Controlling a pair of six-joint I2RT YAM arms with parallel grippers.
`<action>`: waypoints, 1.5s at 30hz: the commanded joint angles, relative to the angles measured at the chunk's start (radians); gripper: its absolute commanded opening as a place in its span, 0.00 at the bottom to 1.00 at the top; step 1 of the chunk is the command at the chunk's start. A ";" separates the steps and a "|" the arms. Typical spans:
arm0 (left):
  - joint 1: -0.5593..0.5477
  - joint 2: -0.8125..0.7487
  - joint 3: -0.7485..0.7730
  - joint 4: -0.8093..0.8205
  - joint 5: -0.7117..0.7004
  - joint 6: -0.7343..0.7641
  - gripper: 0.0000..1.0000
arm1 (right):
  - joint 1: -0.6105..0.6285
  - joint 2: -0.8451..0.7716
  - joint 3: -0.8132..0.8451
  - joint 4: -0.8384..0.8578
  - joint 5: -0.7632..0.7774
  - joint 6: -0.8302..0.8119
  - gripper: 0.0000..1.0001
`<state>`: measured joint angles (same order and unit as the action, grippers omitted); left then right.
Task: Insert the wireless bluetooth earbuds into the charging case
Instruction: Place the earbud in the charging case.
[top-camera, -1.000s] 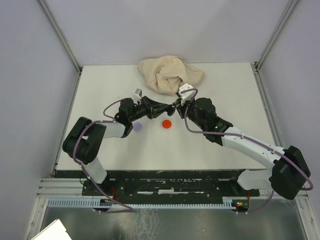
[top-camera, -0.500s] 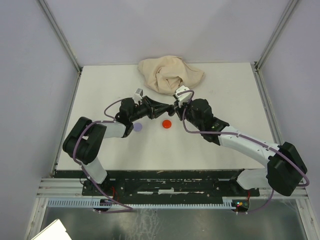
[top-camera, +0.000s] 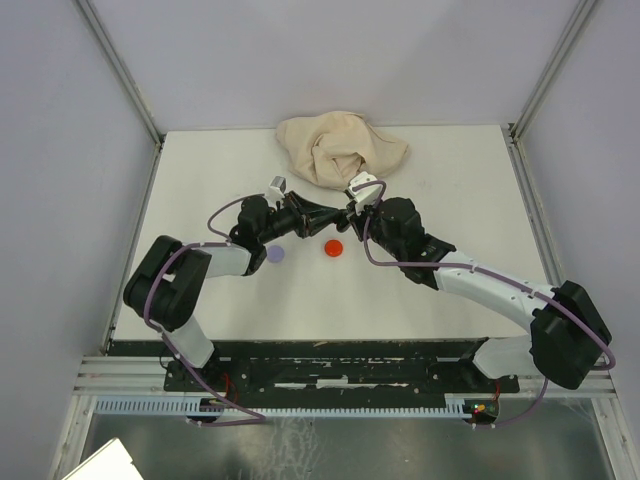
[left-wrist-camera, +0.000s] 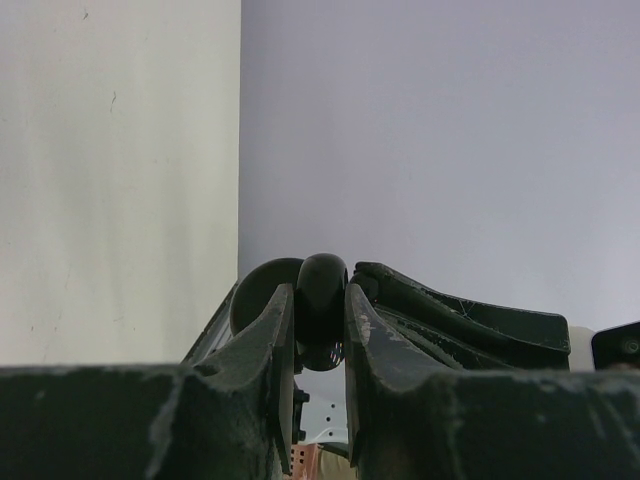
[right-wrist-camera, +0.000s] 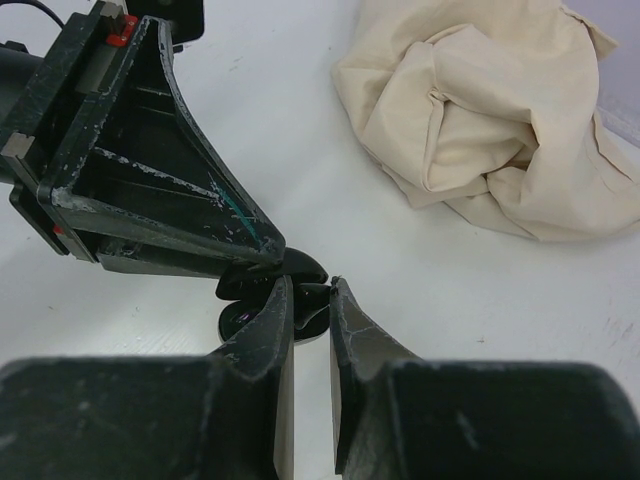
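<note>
Black case (left-wrist-camera: 321, 300) mostly hidden (between left fingers (left-wrist-camera: 275, 345)).

The top view looks steeply down from above and behind the arm bases, far enough to take in the whole surface (top-camera: 200, 300). The left wrist camera, rolled sideways, sights close along the left tool (left-wrist-camera: 320, 300) toward a wall. The right wrist camera looks past the right tool (right-wrist-camera: 309, 288) down at the surface. All share the black case (left-wrist-camera: 322, 272) where the tools meet
</note>
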<state>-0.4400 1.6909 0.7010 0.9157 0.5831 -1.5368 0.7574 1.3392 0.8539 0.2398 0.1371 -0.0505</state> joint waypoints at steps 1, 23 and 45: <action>-0.004 -0.048 0.004 0.052 0.023 -0.016 0.03 | 0.003 0.006 0.005 0.043 0.015 -0.006 0.01; -0.004 -0.034 0.036 0.058 -0.013 -0.029 0.03 | 0.004 -0.003 0.018 -0.019 0.009 0.026 0.02; -0.003 0.006 0.048 0.074 -0.043 -0.035 0.03 | -0.050 -0.141 0.038 0.016 0.092 0.187 0.67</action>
<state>-0.4446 1.6920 0.7128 0.9257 0.5594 -1.5436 0.7326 1.2861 0.8543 0.2012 0.1967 0.0814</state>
